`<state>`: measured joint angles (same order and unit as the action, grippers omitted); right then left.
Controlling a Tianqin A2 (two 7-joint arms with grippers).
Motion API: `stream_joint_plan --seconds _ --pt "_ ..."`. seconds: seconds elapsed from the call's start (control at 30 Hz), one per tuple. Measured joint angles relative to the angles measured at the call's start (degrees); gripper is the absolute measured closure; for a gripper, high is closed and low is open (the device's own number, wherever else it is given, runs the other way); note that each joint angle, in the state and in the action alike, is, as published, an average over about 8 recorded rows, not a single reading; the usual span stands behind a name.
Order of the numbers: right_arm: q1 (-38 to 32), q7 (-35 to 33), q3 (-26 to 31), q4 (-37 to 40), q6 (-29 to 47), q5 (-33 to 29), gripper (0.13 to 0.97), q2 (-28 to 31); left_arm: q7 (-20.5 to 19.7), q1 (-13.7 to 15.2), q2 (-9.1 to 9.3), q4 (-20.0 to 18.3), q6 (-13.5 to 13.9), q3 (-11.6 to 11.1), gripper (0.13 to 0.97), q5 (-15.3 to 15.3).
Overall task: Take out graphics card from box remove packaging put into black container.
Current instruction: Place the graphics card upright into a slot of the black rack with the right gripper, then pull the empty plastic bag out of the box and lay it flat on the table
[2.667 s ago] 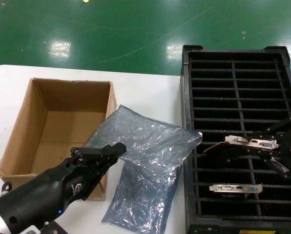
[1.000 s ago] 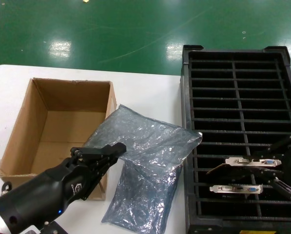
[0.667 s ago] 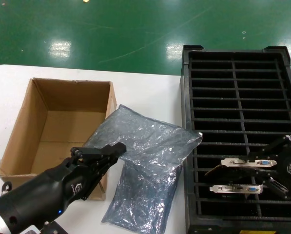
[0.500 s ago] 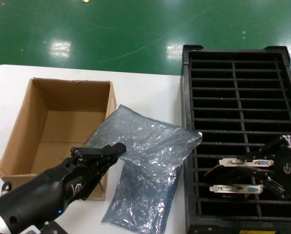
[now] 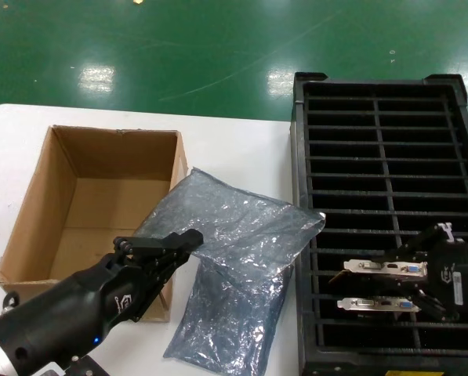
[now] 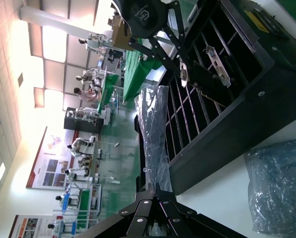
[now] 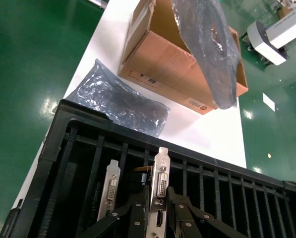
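My right gripper (image 5: 412, 272) is shut on the silver end bracket of the graphics card (image 5: 379, 268), held low at a slot near the front of the black container (image 5: 386, 157). In the right wrist view my fingers (image 7: 138, 208) clamp the bracket (image 7: 161, 173) from both sides. My left gripper (image 5: 183, 238) is shut on a corner of the shiny packaging bag (image 5: 237, 223), holding it up beside the brown box (image 5: 100, 196). In the left wrist view the bag (image 6: 155, 129) rises from my closed gripper (image 6: 155, 191).
A second graphics card (image 5: 375, 304) stands in the slot just nearer me, also shown in the right wrist view (image 7: 110, 184). A second empty bag (image 5: 226, 325) lies on the white table (image 5: 241, 149) between box and container. The box's inside looks bare.
My right gripper has lowered the graphics card and carried it nearer, down to the slats beside the second card. The left arm and its bag have not moved.
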<state>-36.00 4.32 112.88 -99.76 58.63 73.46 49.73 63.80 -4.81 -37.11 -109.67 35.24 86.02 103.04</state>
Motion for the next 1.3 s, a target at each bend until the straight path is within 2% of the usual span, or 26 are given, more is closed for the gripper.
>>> stream_joint_plan --seconds 0.4,0.57,0.7,0.87,1.07,1.23,1.3 --pt "0.52 0.52 -0.64 0.05 -1.25 -0.53 0.828 -1.01 0.00 0.00 0.00 0.00 0.00 0.00 0.958 0.00" --pt "2.75 2.84 -3.50 -1.31 -4.80 -0.42 0.750 -1.32 0.00 0.00 0.00 0.00 0.00 0.00 0.958 0.00" --pt "5.67 7.86 -7.82 -1.73 -10.44 -3.12 0.695 -4.01 0.00 0.00 0.00 0.00 0.00 0.00 0.958 0.00" --pt "9.70 15.43 -15.32 -1.40 -18.39 -9.59 0.576 -11.74 0.00 0.00 0.00 0.00 0.00 0.00 0.958 0.00" --pt "14.47 23.26 -24.41 -0.74 -26.95 -20.86 0.454 -25.66 0.00 0.00 0.00 0.00 0.00 0.00 0.958 0.00" --pt "16.34 26.53 -30.50 1.65 -33.36 -30.01 0.331 -36.89 0.00 0.00 0.00 0.00 0.00 0.00 0.958 0.00" --pt "16.42 26.64 -32.55 3.05 -35.79 -32.68 0.315 -40.43 0.00 0.00 0.00 0.00 0.00 0.00 0.958 0.00"
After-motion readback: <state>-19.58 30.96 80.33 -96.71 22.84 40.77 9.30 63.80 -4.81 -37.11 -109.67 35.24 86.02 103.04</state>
